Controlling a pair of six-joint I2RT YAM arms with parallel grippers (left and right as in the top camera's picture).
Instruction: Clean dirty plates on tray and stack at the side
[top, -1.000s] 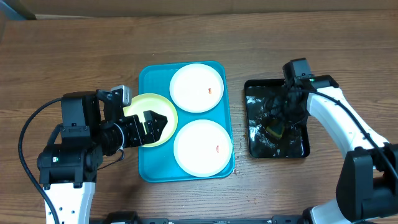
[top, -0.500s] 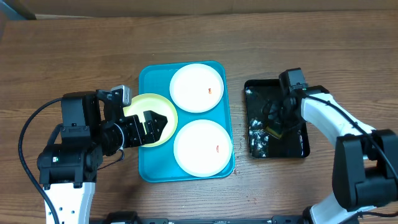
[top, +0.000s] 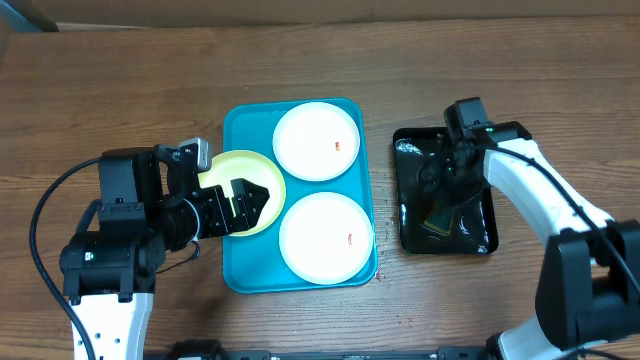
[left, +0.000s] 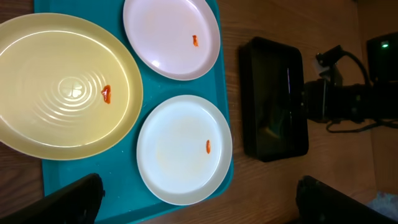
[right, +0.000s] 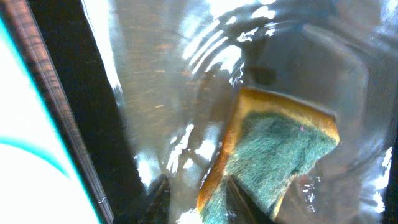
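Against the frame a second back, only the right arm has shifted: its wrist has drawn closer to the tray (top: 245, 262), the sponge (right: 273, 155) sits nearer the front of the black tray (top: 405, 240), and the white splashes there have settled to a glossy dark sheet. The left arm and all three plates lie as before.

The wooden table (top: 120, 80) shows bare grain beyond the tray's far rim and in a narrow strip between the tray and the black tray to its right. The turquoise plastic tray has rounded corners and a raised rim.

The pale yellow-green plate (left: 62, 87), ringed at its centre, overhangs the tray's left rim. One white plate (top: 317, 141) fills the tray's far right corner, and the other white plate (top: 326, 236) fills its near right corner. Each carries a small orange-red smear.

The left gripper (top: 248, 203) hovers over the yellow-green plate, jaws spread wide. The right gripper (top: 447, 195) opens above the sponge, tan with a green scouring face, over rippled water (right: 155, 81).
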